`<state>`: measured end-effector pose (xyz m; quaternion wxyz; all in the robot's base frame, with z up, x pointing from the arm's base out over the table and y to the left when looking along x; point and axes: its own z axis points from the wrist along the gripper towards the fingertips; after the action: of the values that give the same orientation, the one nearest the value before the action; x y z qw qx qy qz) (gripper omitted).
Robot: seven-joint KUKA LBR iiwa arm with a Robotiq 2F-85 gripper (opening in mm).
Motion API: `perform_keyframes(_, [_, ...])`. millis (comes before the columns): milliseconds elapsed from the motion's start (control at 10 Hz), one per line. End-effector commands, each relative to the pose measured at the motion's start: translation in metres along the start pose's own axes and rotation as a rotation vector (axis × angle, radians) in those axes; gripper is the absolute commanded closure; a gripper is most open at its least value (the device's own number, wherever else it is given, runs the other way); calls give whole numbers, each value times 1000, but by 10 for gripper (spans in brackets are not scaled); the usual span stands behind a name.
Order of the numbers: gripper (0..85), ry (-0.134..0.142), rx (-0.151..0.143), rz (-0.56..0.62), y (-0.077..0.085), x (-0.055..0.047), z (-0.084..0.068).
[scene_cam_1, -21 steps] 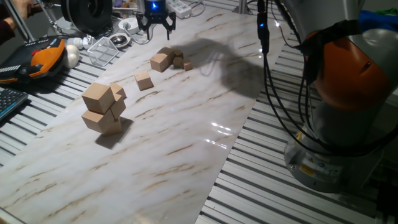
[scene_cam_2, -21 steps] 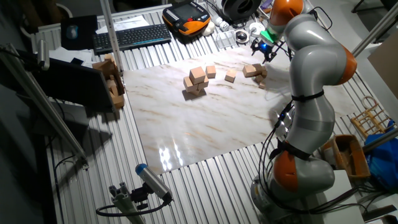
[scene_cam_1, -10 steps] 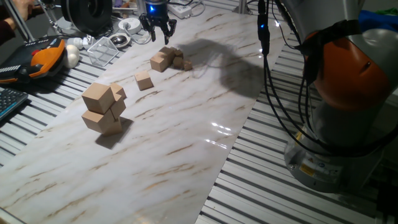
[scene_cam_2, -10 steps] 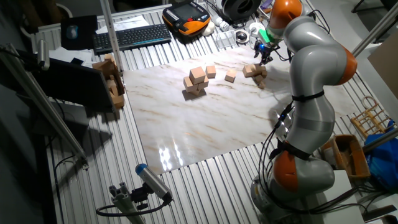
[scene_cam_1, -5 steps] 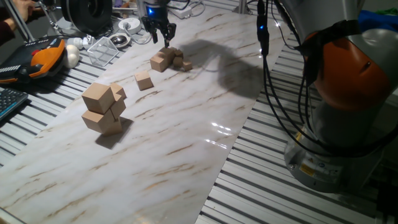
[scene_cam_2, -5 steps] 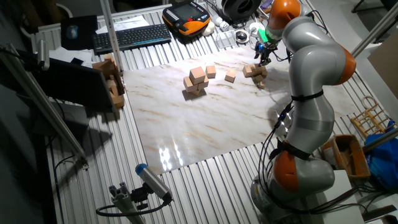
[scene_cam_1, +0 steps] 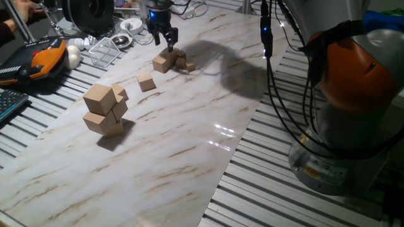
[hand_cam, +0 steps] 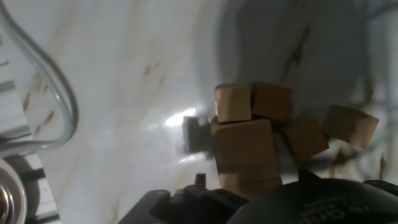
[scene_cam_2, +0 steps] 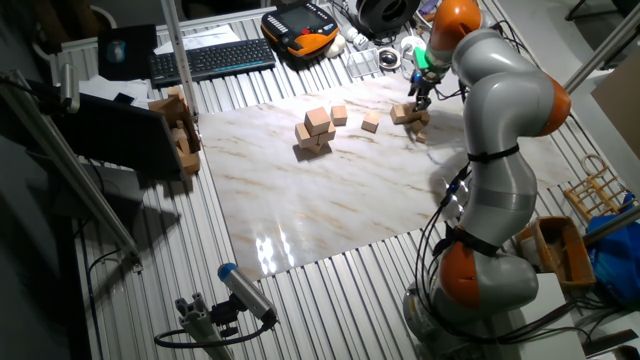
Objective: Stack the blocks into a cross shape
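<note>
Blocks (scene_cam_1: 163, 62) lie clustered at far end of marble worktop (scene_cam_1: 189, 126); two loose blocks (scene_cam_1: 146, 81) nearer. Gripper (scene_cam_1: 164, 41) hangs directly above cluster, fingers spread, holding nothing, apparently aligned to pick one. Partial stack (scene_cam_1: 105, 108) stands near-left, presumably the cross base.

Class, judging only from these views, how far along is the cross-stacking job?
Done: a partial stack resembling a cross. In hand: the tool is low over the cluster of blocks; no block is visibly gripped. Left: every remaining placement. Two blocks lie alone, and the bigger cubes stand in their own pile.
</note>
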<state>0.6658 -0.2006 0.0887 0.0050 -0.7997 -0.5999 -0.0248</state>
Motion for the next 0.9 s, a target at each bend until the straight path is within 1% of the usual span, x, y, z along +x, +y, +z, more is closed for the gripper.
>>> perform_keyframes(0, [0,-4,-12,304,0,0,1])
perform_keyframes(200, [0,-3,-14,284,0,2,9])
perform_keyframes(300, [0,-2,-10,273,-1,2,10])
perform_keyframes(400, [170,1,-5,258,-1,3,12])
perform_keyframes(600, [170,5,-5,220,-2,4,17])
perform_keyframes(700, [170,2,-6,198,-1,5,17])
perform_keyframes(800, [170,-7,-10,176,-2,5,16])
